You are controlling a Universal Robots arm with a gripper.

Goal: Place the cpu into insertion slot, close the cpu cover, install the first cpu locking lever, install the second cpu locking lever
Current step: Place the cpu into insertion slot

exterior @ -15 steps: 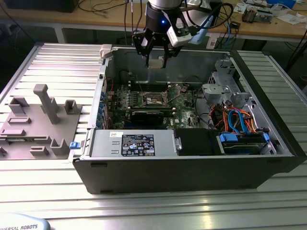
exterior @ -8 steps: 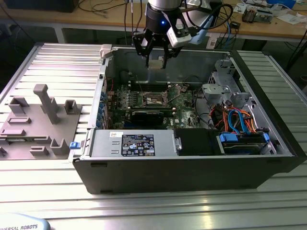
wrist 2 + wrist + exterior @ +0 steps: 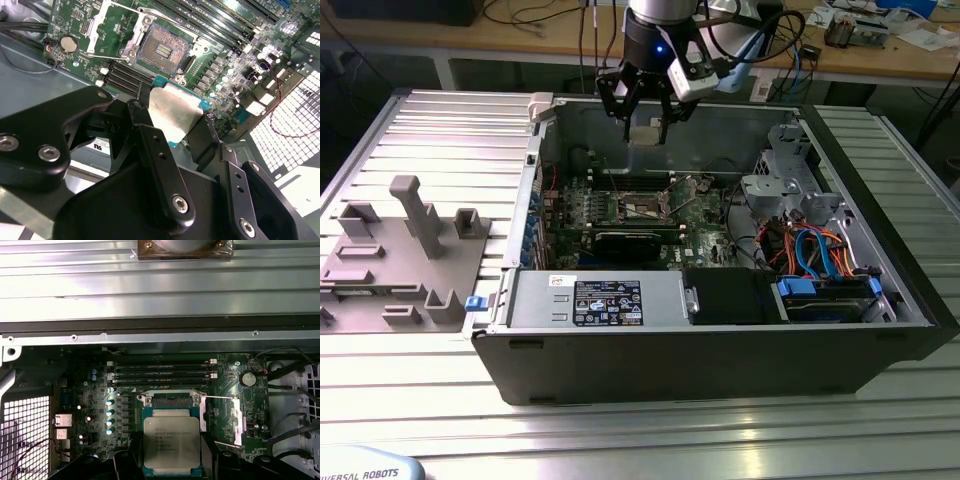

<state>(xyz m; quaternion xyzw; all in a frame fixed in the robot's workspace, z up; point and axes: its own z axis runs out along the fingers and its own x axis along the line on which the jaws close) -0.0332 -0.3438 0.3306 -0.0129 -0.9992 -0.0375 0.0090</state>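
My gripper [image 3: 647, 128] pinches the cpu [image 3: 171, 442] by its edges, level to match the insertion slot [image 3: 162, 49] below, apparently uncovered.

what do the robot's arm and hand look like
The arm is a round black-and-silver tube with a small blue light, a white box clamped to its side and dark cables looping off it. The hand is black, built of angular linked bars with silver screws at the joints.
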